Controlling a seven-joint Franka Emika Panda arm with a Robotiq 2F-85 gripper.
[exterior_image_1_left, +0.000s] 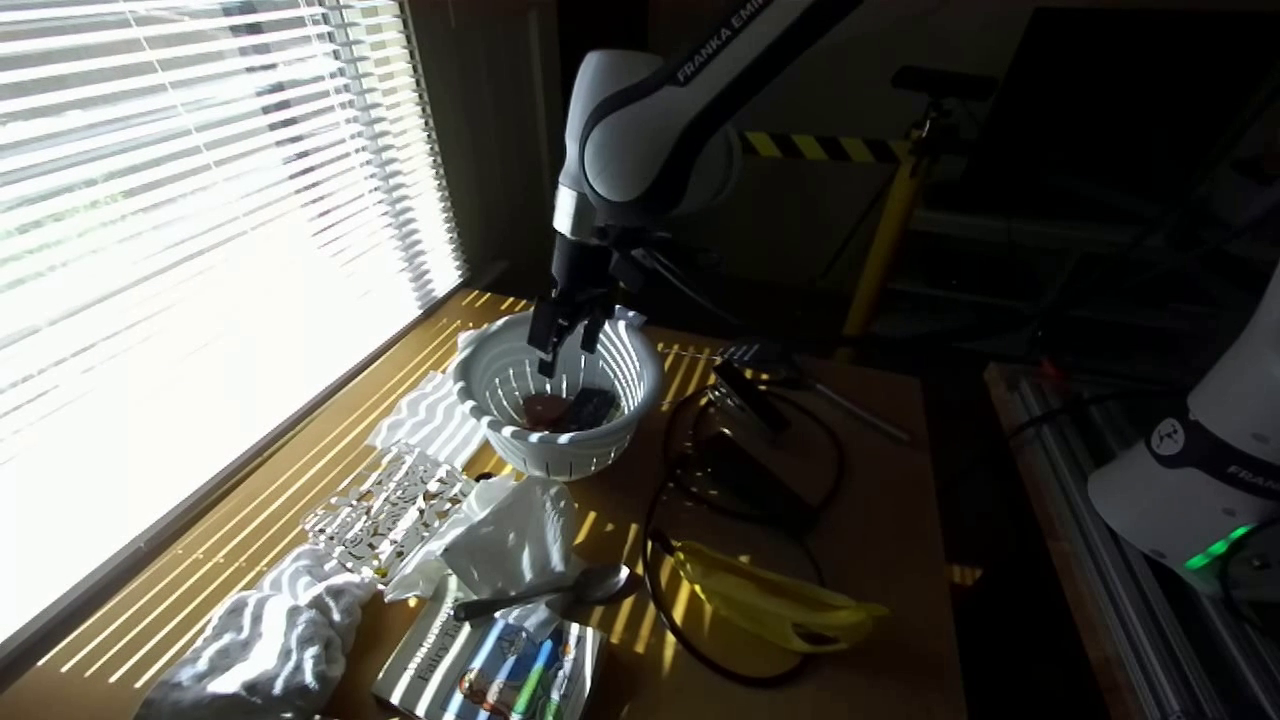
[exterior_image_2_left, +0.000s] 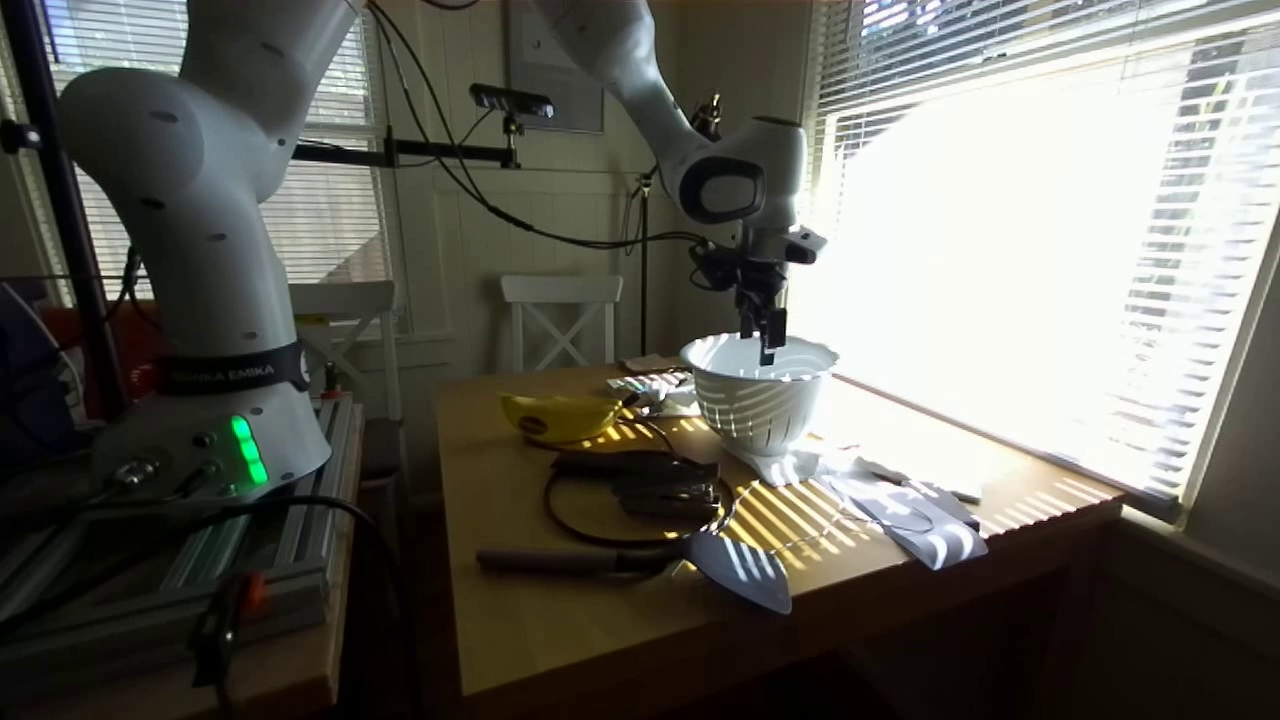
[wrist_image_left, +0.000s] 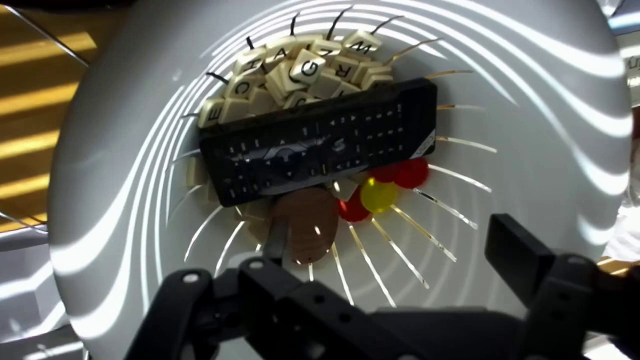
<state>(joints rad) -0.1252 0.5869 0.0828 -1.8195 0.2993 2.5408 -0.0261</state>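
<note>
White colander (exterior_image_2_left: 755, 410), 1 remote (wrist_image_left: 320, 142), letter tiles (wrist_image_left: 306, 67) inside

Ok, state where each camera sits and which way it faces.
An exterior view: high, near the book, looking down across the table, blinds left; arm, gripper and part of the base show.
An exterior view: lower, near the spatula, facing roughly the opposite way, blinds right; base, arm and gripper show.
Wrist view: just above the gripper, facing down into the colander at the remote and letter tiles; fingers show, spread apart.
Both exterior views share the colander, gripper and yellow item.
</note>
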